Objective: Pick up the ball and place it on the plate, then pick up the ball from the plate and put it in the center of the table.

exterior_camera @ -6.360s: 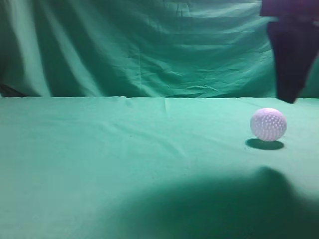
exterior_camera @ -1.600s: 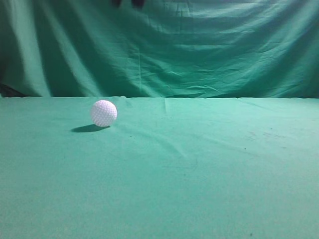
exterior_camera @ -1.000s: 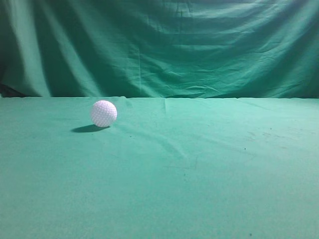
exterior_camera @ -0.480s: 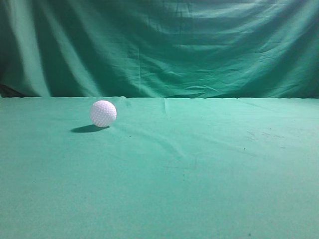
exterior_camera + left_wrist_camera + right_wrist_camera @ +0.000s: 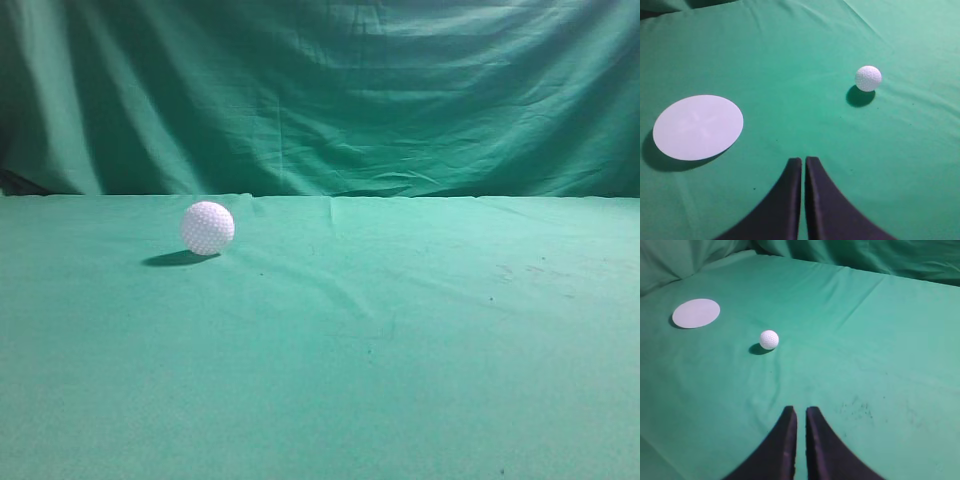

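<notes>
The ball (image 5: 868,78) rests on the table (image 5: 420,350), well apart from the plate (image 5: 698,127), lying far-right of the clenched, empty left gripper (image 5: 803,167) and far-left of the equally clenched right gripper (image 5: 800,416), seemingly nearer the left.

no readable text or labels anywhere

Dim, soft-focus views; ball (image 5: 208,228) casts a leftward shadow.

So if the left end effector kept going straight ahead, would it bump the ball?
Probably not. The left end effector points between the plate and ball; likely only table cloth.
</notes>
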### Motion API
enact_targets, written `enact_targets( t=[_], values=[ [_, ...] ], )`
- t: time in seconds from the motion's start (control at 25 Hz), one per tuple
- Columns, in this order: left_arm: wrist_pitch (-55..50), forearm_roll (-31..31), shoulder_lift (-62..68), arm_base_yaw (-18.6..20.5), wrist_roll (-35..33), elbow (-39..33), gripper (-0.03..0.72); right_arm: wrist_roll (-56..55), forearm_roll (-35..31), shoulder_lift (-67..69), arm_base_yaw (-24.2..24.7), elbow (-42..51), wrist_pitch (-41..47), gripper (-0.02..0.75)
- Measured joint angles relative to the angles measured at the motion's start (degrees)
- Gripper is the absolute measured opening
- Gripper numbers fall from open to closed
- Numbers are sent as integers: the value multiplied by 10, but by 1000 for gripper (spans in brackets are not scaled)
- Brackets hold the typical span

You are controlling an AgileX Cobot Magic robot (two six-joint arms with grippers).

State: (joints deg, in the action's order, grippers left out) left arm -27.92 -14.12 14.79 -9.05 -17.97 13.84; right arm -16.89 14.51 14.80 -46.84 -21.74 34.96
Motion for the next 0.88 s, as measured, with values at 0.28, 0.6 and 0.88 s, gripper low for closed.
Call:
enact_targets(
  t=[0.28, 0.6, 0.88],
  values=[
    [0, 0, 0, 0, 0, -6, 0, -54, 11, -3, 0, 12, -30, 80],
    [0, 0, 0, 0, 0, -7, 0, -58, 9, -3, 0, 12, -65, 80],
    [0, 0, 0, 0, 0, -7, 0, -59, 8, -3, 0, 13, -63, 80]
  ],
)
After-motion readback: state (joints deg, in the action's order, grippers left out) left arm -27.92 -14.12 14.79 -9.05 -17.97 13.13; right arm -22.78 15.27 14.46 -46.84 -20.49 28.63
